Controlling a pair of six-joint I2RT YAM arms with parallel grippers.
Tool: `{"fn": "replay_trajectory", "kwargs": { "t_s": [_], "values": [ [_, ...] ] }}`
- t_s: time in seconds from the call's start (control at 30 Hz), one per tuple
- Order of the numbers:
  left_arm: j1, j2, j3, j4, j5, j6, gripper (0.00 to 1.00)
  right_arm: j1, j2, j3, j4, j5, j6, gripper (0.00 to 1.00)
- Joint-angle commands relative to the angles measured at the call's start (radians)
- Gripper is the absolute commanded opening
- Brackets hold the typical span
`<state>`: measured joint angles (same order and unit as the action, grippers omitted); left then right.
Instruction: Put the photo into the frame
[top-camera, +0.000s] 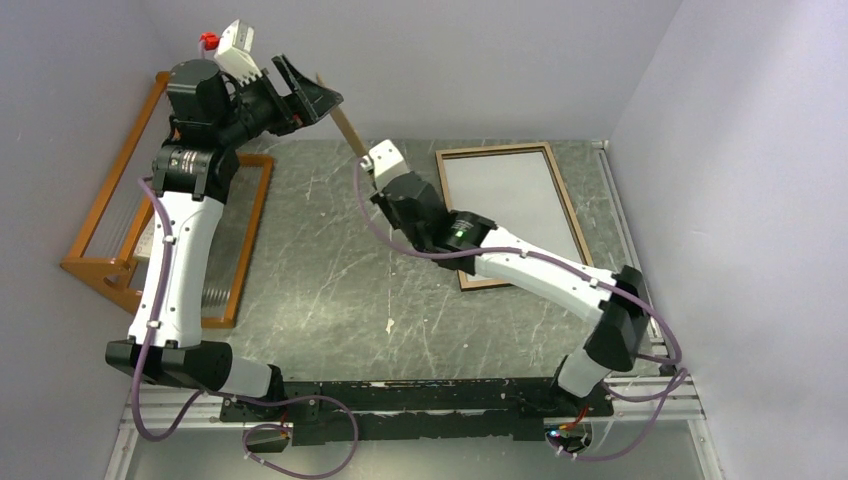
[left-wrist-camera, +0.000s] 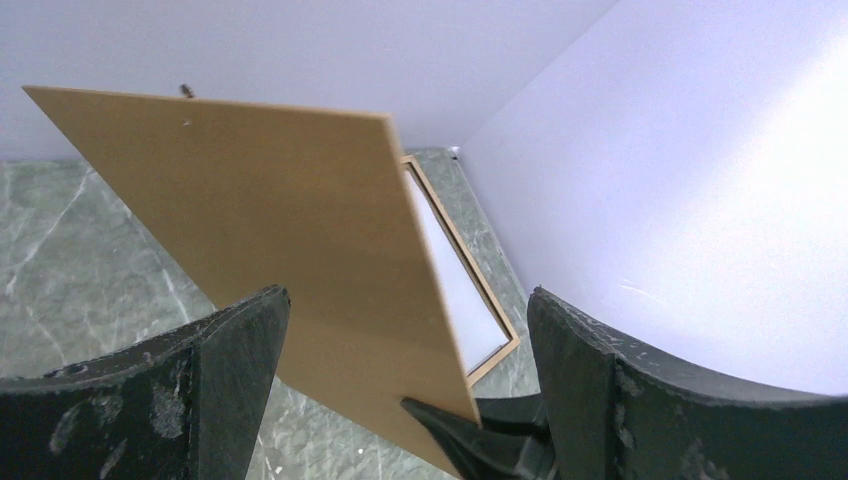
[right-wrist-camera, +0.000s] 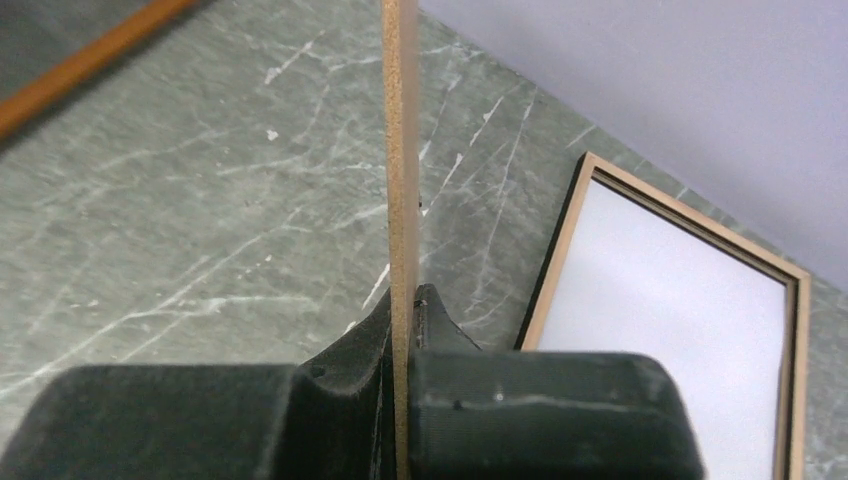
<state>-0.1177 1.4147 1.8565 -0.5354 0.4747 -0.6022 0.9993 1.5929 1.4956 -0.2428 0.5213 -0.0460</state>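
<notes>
the photo (top-camera: 505, 195), white back up, seems to lie inside the frame (top-camera: 495, 151) at the top view's upper right, thin, light, probably creasable, best nudged by its edges; right gripper (right-wrist-camera: 405, 310) pinches the stiff backing board (right-wrist-camera: 402, 150), left gripper (left-wrist-camera: 405, 298) fingers spread wide.

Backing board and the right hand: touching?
Touching. The right wrist view shows the right hand shut on the brown board, with the board's thin edge pinched between both fingers and no gap on either side.
</notes>
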Motion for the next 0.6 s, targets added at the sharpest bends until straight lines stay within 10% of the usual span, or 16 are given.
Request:
{"fn": "replay_trajectory", "kwargs": {
  "t_s": [0.0,0.23,0.57],
  "values": [
    [-0.003,-0.011,-0.032,-0.06,-0.129,-0.051,0.95,0.046,0.04,0.084,0.167,0.155,-0.104,0.0],
    [-0.003,-0.002,-0.079,-0.244,-0.35,-0.132,0.85,0.123,0.134,0.107,0.261,0.272,-0.218,0.0],
    [0.017,0.027,-0.103,-0.281,-0.415,-0.157,0.4,0.196,0.222,0.101,0.355,0.335,-0.339,0.0]
  ]
}}
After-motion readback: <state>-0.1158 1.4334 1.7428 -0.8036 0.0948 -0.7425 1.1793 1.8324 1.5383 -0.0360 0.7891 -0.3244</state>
